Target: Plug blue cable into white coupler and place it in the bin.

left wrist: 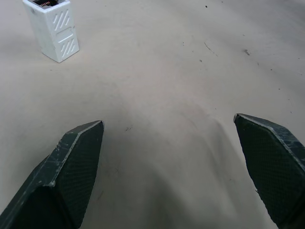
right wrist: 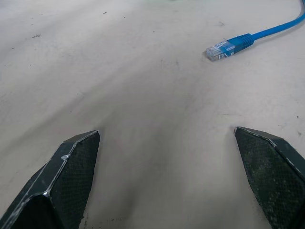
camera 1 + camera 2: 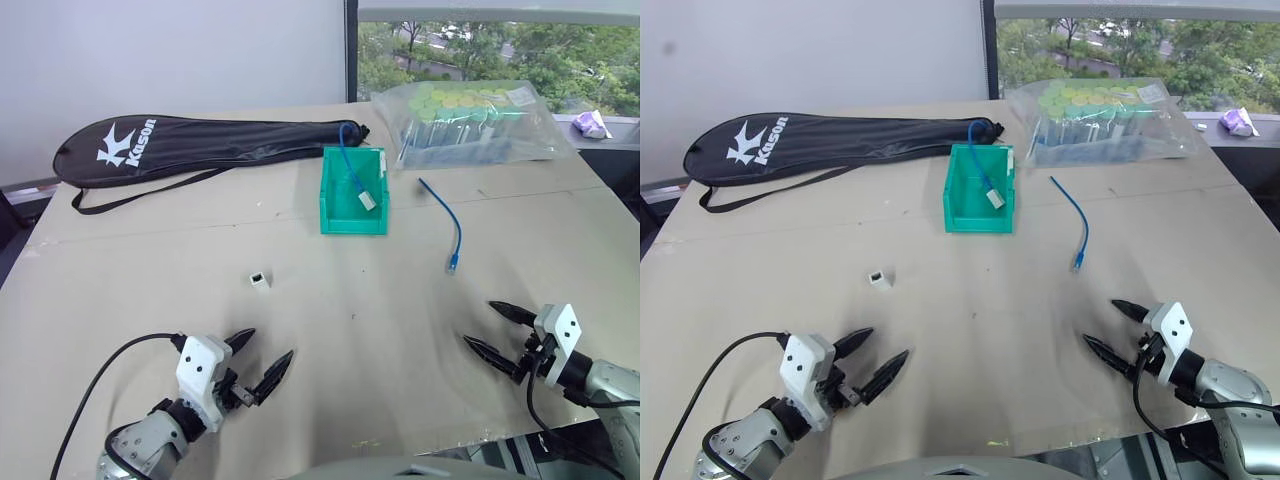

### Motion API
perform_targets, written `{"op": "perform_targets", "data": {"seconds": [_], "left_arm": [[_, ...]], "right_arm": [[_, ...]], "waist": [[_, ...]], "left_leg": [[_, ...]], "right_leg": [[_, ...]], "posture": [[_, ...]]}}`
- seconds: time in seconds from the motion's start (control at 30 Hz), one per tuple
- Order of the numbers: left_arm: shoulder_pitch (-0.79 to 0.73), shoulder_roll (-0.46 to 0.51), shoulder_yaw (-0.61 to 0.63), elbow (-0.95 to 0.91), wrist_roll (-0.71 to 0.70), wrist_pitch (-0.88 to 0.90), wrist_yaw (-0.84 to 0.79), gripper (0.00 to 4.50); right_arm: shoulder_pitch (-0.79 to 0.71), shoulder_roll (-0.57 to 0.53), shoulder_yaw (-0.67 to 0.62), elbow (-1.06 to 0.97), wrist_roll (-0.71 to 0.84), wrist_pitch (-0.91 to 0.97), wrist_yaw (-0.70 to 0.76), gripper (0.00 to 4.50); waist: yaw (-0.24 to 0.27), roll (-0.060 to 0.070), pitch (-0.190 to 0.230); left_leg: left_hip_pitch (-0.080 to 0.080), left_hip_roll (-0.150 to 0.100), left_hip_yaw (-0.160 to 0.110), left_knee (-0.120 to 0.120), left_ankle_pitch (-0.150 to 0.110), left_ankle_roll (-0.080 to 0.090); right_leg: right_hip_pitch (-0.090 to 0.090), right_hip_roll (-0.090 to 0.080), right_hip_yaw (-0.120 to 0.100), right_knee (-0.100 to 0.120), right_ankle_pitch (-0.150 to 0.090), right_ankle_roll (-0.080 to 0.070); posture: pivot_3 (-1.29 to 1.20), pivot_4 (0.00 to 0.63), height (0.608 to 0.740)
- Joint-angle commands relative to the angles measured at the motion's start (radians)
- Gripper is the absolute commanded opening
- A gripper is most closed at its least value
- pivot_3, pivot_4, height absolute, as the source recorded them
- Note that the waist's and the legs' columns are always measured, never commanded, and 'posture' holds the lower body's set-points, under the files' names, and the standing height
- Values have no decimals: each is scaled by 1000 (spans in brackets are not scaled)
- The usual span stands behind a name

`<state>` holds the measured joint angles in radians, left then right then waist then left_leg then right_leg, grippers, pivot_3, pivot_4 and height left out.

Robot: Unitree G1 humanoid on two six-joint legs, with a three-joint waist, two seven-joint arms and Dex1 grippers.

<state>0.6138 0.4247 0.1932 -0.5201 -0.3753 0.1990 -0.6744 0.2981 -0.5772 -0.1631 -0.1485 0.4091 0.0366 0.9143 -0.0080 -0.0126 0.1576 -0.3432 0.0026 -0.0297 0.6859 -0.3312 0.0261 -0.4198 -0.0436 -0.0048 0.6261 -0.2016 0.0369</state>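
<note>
Blue thin network cable [image 3: 452, 222] lies on the tan worktop [image 3: 360, 320], long axis near-to-far, clear plug just beyond the gaping, empty right tool [image 3: 502, 329]. Tiny white plastic coupler [image 3: 260, 280] sits beyond the left tool [image 3: 262, 356] (also spread, empty). Green bin [image 3: 354, 212] far centre.

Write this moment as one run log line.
left gripper: open, empty | right gripper: open, empty | blue cable, white coupler: on table, unplugged
</note>
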Motion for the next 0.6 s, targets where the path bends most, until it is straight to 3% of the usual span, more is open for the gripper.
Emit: {"op": "perform_targets", "data": {"seconds": [0.03, 0.6], "left_arm": [[19, 1, 5, 60, 8, -43, -21, 4500], [-3, 13, 5, 207, 12, -199, -93, 4500]], "right_arm": [[3, -13, -19, 4, 5, -12, 17, 4452], [-40, -13, -14, 46, -1, -31, 41, 4452]], "waist": [[0, 0, 0], [-3, 5, -3]], "left_leg": [[0, 0, 0, 0, 0, 0], [3, 1, 0, 0, 0, 0]], "right_leg": [[0, 0, 0, 0, 0, 0], [2, 2, 0, 0, 0, 0]], "posture": [[0, 150, 740], [0, 150, 740]]}}
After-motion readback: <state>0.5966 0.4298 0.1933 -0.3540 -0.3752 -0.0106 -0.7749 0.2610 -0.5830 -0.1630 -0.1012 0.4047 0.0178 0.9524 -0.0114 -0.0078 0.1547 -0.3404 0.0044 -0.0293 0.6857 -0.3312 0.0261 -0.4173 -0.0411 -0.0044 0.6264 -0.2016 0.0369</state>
